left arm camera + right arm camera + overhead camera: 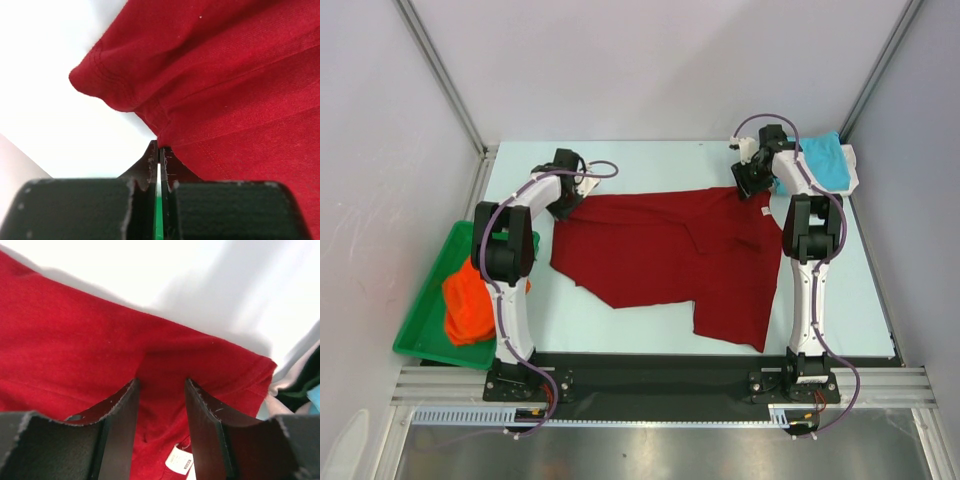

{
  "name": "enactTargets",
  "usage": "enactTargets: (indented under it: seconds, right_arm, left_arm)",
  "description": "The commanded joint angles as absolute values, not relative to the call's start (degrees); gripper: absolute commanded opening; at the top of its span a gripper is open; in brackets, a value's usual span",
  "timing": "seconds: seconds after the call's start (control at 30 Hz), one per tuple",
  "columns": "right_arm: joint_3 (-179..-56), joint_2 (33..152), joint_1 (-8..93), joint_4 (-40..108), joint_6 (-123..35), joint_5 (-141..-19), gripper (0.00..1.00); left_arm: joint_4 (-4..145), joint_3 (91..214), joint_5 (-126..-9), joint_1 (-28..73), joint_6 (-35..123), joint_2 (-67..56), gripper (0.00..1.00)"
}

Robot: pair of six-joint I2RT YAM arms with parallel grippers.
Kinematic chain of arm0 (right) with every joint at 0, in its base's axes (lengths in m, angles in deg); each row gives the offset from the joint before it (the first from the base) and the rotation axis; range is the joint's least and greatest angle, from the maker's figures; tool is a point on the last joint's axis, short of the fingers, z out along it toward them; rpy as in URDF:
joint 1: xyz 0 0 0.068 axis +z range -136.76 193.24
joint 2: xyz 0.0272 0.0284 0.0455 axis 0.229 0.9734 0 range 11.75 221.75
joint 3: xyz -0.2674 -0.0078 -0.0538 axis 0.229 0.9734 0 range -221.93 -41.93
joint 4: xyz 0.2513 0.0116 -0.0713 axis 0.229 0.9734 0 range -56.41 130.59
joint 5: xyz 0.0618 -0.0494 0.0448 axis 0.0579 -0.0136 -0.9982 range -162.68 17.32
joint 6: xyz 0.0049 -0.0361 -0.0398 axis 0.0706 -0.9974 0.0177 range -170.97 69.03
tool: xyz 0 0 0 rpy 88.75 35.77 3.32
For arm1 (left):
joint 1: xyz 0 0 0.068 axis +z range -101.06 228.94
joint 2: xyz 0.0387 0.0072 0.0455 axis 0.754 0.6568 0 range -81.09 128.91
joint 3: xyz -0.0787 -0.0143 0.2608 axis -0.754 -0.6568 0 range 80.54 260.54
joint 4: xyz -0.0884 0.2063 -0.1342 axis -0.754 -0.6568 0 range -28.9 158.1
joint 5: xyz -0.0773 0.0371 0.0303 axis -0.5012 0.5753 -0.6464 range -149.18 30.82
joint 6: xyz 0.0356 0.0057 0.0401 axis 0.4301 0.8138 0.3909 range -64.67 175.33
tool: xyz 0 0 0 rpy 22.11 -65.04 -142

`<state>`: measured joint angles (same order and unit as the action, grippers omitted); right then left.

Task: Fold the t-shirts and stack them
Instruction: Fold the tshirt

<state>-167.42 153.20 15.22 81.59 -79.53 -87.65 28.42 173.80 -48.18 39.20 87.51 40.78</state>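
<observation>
The dark red t-shirt lies spread and partly folded across the middle of the table. The left gripper is at its far left corner, and the right gripper is at its far right edge. The turquoise t-shirt lies in the far right corner. The orange t-shirt lies in the green tray, near left.

Both arms were stretched forward, wrists pitched down; left gripper had its jaws pressed together, right gripper jaws stood apart.
</observation>
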Motion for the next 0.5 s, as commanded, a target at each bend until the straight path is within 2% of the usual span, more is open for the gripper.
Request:
enactTargets:
  seconds: [0.0, 0.2, 0.47]
  right_arm:
    - [-169.64, 155.10, 15.09, 81.13, -80.24, -86.22, 0.47]
    - [-170.60, 156.59, 14.21, 80.87, -80.15, -85.87, 0.46]
    - [-171.04, 157.04, 13.68, 80.87, -80.07, -85.78, 0.45]
  left_arm:
    - [29.08, 173.02, -47.23, 38.92, 90.21, 39.07, 0.01]
    - [28.64, 163.27, -47.40, 36.64, 95.67, 33.19, 0.00]
    - [26.88, 159.12, -47.50, 34.62, 94.53, 30.27, 0.00]
